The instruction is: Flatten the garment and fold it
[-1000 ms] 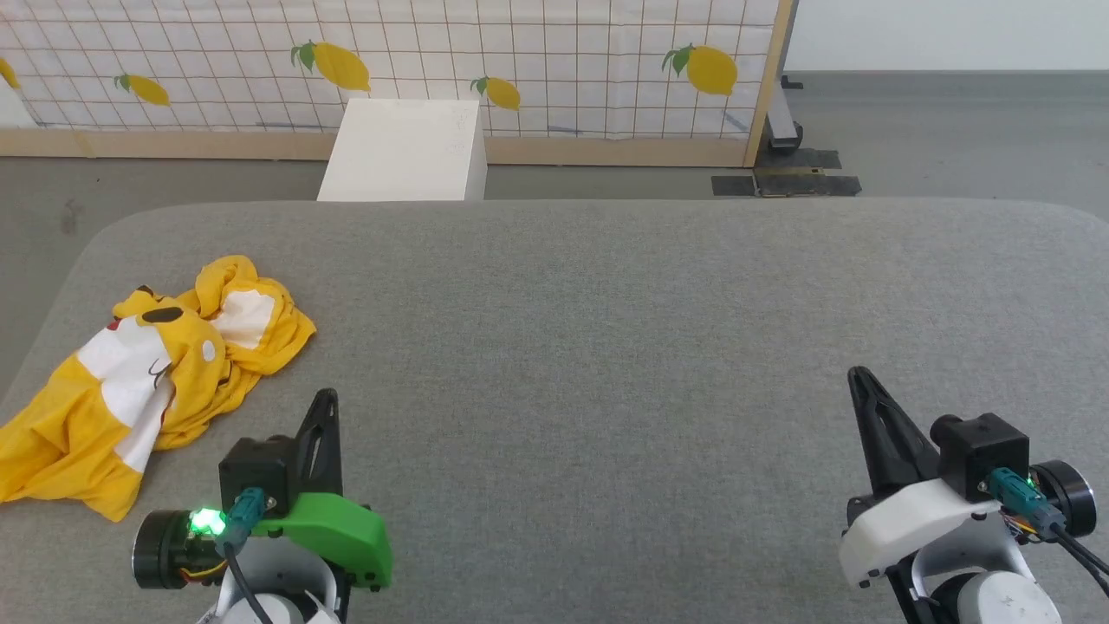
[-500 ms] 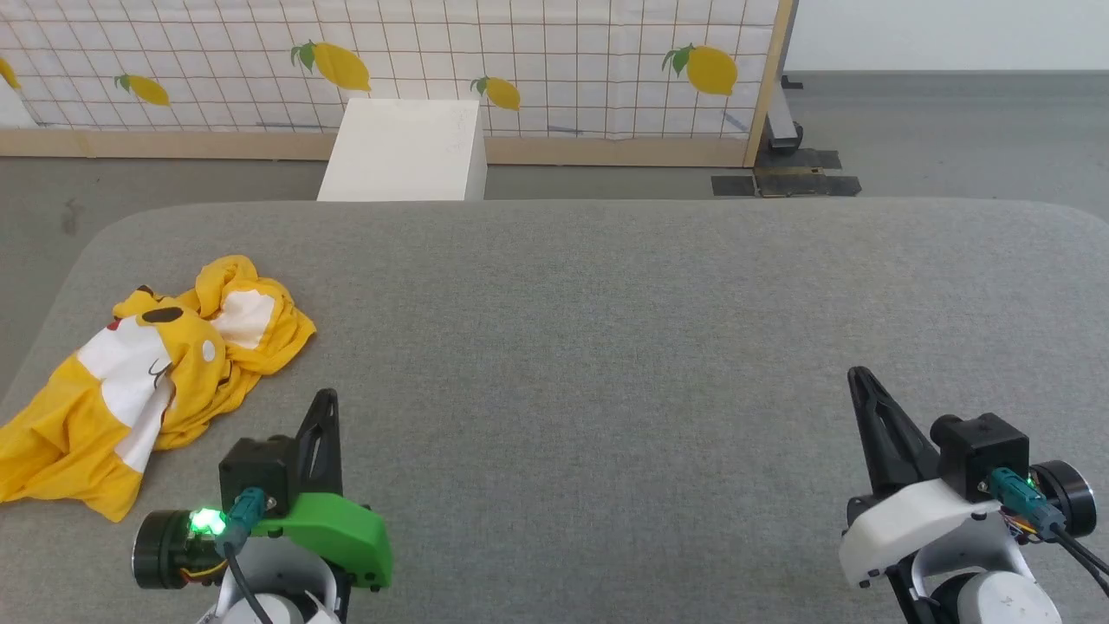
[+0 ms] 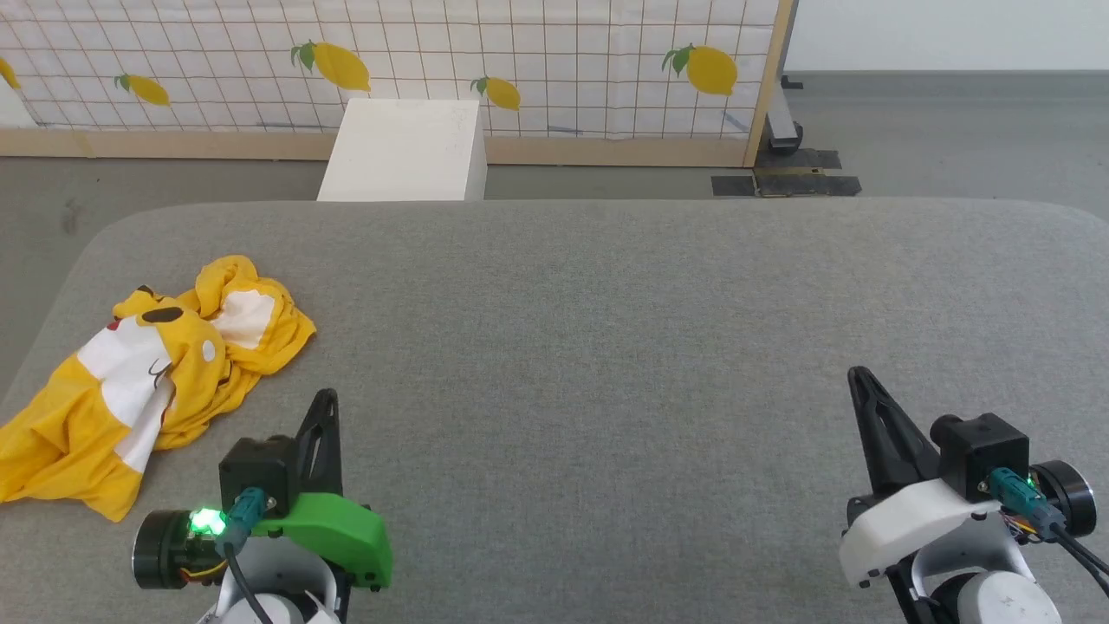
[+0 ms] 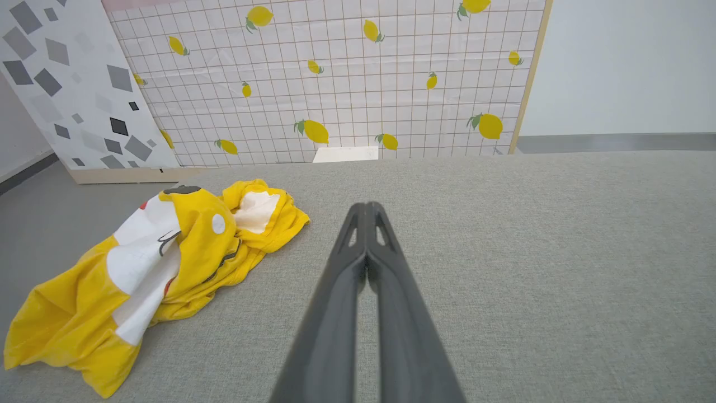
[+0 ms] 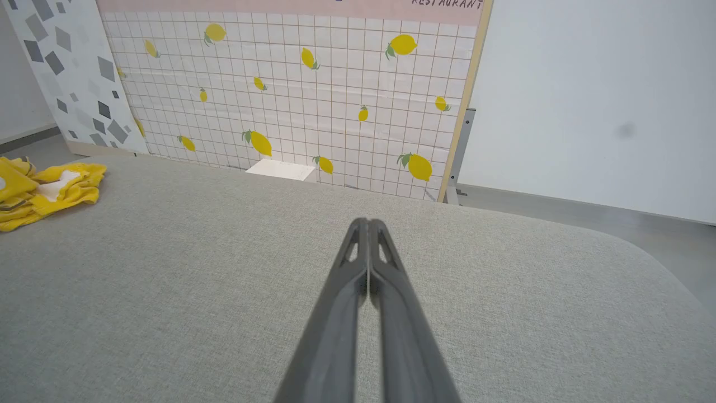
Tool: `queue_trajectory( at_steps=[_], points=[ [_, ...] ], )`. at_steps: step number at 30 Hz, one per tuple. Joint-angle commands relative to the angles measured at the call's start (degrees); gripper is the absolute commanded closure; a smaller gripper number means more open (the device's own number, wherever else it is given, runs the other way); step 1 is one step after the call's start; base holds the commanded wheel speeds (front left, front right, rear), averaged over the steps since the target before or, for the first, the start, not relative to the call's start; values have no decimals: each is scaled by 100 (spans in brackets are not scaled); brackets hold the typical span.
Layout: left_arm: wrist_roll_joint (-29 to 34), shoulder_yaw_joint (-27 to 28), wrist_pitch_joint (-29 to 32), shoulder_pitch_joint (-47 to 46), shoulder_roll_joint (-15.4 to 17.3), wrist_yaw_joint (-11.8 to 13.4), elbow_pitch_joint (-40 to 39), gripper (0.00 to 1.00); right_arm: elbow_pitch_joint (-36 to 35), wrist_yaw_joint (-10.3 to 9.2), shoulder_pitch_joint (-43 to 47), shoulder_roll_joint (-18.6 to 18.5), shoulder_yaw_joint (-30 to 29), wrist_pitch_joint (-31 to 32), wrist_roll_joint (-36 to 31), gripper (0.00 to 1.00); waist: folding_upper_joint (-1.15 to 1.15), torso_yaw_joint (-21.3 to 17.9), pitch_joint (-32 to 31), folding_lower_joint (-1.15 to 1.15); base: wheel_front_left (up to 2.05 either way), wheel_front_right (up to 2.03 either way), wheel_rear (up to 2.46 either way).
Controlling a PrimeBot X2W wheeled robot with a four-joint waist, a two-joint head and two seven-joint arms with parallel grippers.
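The garment [image 3: 147,381] is a bright yellow T-shirt with white patches and a cartoon face, lying crumpled in a heap near the left edge of the grey table [image 3: 606,347]. The left wrist view has the garment [image 4: 151,268] at its left, and the right wrist view catches an end of the garment [image 5: 39,190] at its far left. My left gripper [image 3: 327,400] hovers shut and empty just right of the heap, not touching it. Its tips [image 4: 366,208] meet over bare cloth. My right gripper [image 3: 858,377] is shut and empty at the lower right, far from the shirt [image 5: 366,224].
A white box [image 3: 407,149] stands on the floor behind the table's far edge. Behind it runs a tiled screen with lemon prints [image 3: 520,61], its dark foot [image 3: 784,178] on the floor at the right. The table's left edge runs close by the garment.
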Motion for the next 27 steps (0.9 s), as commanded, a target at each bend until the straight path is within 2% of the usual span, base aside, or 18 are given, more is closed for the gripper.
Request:
queue_trajectory(
  at_steps=[1, 27],
  points=[
    [58, 19, 7, 65, -28, 38, -15, 100, -32, -9, 90, 6, 10, 1, -36, 100, 0, 0, 0, 0, 0, 0, 0],
    [58, 19, 7, 65, -28, 38, -15, 100, -32, -9, 90, 6, 10, 1, -36, 100, 0, 0, 0, 0, 0, 0, 0]
  ],
)
